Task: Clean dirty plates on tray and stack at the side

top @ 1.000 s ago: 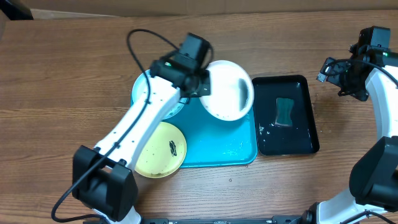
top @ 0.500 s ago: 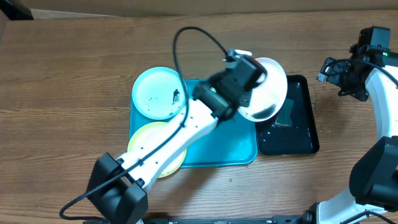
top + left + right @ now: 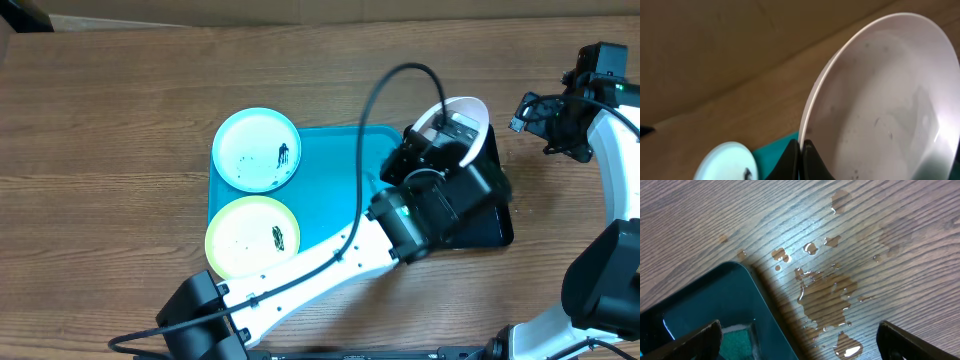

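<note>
My left gripper (image 3: 441, 133) is shut on the rim of the white plate (image 3: 472, 118) and holds it tilted on edge above the black tray. In the left wrist view the fingertips (image 3: 803, 150) pinch the rim and the plate (image 3: 890, 100) shows faint smudges. The light blue plate (image 3: 256, 149) lies at the far left corner of the turquoise tray (image 3: 345, 200). It also shows in the left wrist view (image 3: 722, 162). The yellow-green plate (image 3: 251, 236) lies at the tray's near left corner. Both carry dark smudges. My right gripper (image 3: 548, 120) is open and empty (image 3: 800, 347), right of the black tray.
A glossy black tray (image 3: 497, 228) stands right of the turquoise tray, mostly hidden by my left arm. The right wrist view shows its corner (image 3: 700, 300) with a green sponge (image 3: 735, 342) inside. Water puddles (image 3: 825, 295) lie on the wooden table beside it.
My left arm has swung right with the white plate, from over the turquoise tray to over the black tray, and tilted it more upright. The right arm has not moved.
</note>
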`<state>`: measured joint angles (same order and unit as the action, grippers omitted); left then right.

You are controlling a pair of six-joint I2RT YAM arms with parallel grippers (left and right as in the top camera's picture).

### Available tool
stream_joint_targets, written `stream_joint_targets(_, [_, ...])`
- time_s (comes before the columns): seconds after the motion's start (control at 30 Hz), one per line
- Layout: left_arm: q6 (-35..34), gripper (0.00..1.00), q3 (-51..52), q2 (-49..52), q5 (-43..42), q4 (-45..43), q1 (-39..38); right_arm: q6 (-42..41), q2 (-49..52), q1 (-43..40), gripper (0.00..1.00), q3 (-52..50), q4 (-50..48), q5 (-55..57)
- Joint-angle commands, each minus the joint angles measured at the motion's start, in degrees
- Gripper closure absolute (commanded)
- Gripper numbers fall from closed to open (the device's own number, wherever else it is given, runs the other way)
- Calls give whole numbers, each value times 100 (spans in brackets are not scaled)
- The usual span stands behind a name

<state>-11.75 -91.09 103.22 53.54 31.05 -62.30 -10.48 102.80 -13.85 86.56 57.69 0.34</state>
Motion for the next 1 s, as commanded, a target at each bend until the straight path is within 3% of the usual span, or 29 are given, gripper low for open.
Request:
stream_joint_targets(0.0, [651, 96, -127, 22, 970, -295, -232, -20, -57, -17, 0, 2, -33, 2])
stream_joint_targets(0.33, [1878, 96, -127, 22, 1869, -1362, -468, -20, -57, -17, 0, 2, -33, 2])
stream_joint_targets(0.7, [2863, 96, -127, 22, 1888, -2243, -483, -20, -57, -17, 0, 2, -35, 2])
stream_joint_targets(0.97, [2846, 96, -127, 24, 1886, -2258, -479, -20, -57, -17, 0, 2, -33, 2])
